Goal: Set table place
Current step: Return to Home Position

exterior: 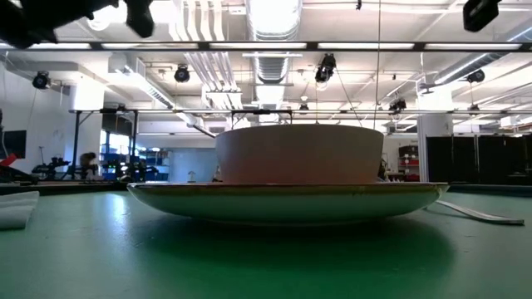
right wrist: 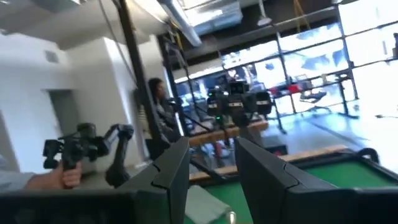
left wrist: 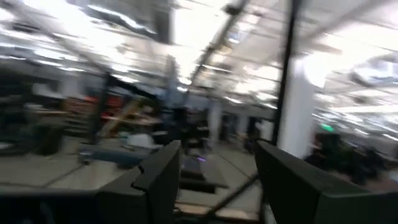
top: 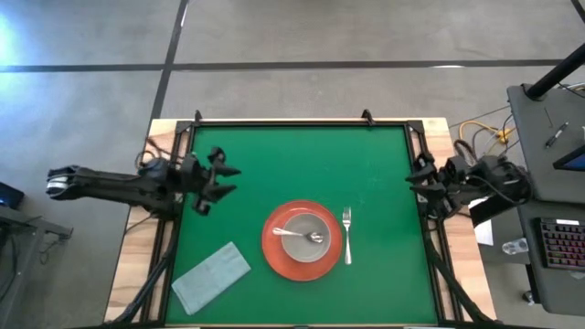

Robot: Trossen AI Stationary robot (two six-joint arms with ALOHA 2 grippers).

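Overhead, the left gripper (top: pixel 218 180) hovers at the table's (top: pixel 366 155) left edge, fingers about half open and empty. Next come a folded cloth (top: pixel 212 275), the plate (top: pixel 274 256) bearing the bowl (top: pixel 291 221), and the fork (top: pixel 347 235) just beside the plate's right. Only this view shows the spoon (top: pixel 311 237) inside the bowl. The right gripper (top: pixel 422 183), at the right edge, is slightly parted and empty.

Bright ceiling lights (exterior: pixel 270 15) glare; soft shadows on table (exterior: pixel 83 249).

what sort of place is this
Most likely a robotics lab or workshop, not a home: exposed ducts and track lights overhead, bare concrete floor around the table, a keyboard and loose cables beside it.
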